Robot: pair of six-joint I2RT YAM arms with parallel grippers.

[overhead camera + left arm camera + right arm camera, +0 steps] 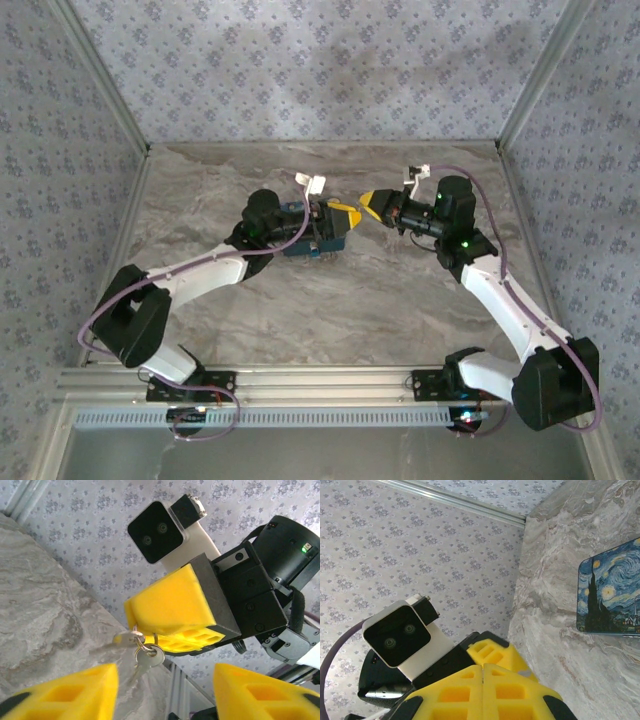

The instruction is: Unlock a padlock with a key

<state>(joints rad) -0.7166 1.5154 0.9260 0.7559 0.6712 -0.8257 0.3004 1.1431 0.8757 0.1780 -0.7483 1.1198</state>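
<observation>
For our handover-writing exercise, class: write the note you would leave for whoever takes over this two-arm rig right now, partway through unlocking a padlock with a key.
Left claw: open, empty, facing the right claw.
Right claw: shut on the key bunch; two keys hang on a ring at its tips.
Blue box: lying on the table, near the left arm's wrist.
Padlock's spot: cannot tell.
Done: keys are in hand.
Left: locate and steady the padlock, insert a key, turn it.

The box (300, 240) lies on the tabletop (350, 310). Just right of the box are my left fingers (344, 212); farther right, my right fingers (373, 203), with keys (142, 652) hanging from them.
</observation>
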